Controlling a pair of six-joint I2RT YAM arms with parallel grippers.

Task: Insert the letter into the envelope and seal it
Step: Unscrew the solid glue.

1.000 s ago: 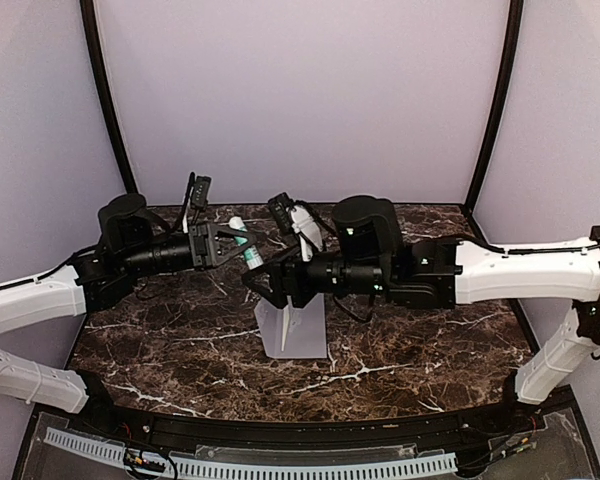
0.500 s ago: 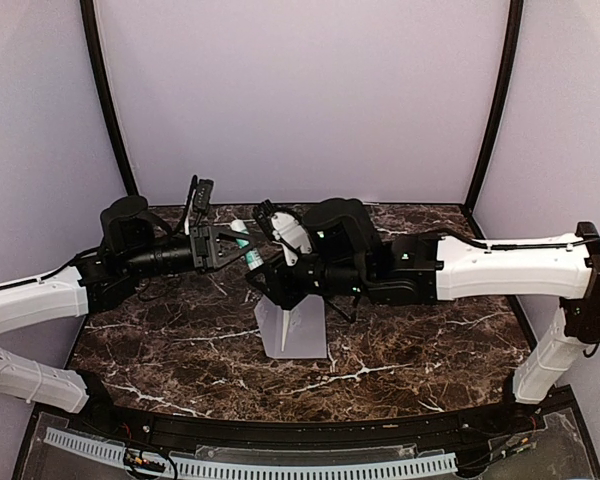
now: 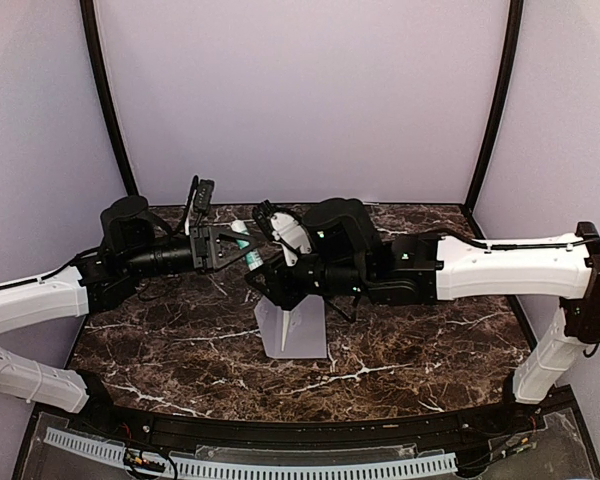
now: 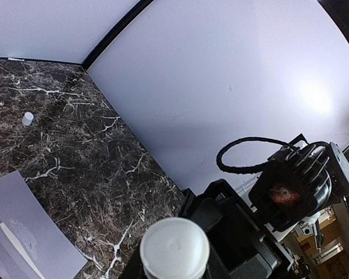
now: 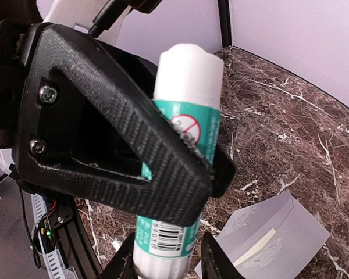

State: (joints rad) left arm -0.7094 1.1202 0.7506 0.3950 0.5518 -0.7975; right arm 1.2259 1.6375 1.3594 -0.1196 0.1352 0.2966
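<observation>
Fingers [image 5: 123, 263] of the right gripper [image 5: 163, 266] bracket the barcode end of the white plastic glue stick with the teal label [image 5: 183, 128]. One finger touches it and a sliver of gap shows at the other, so it's unclear whether they bite. The left gripper [image 3: 230, 245] is clamped across the stick's middle, black ribbed fingers on the label, holding it in the air over the dark marble table [image 3: 180, 350].

Below the two grippers, the plain light-grey paper envelope [image 3: 295, 332] lies flat on the table, flap not yet pressed down. The cream bordered letter [image 5: 257, 244] shows only as a thin cream strip at the envelope's mouth. That reads as the sheet's edge with the rest inside, though it's not certain.

Farther back, a small white cylinder [image 4: 27, 118] stands alone on the marble, likely the stick's cap.

Handling, as judged:
- **Envelope:** thin, light and floppy, and it will probably skate on the polished stone. It's best to pin the body flat with one gripper and press the flap along its fold with the other, keeping off any glued edge.
- **Stick:** rigid, light and smooth, so the barrel is the place to grip it.
</observation>
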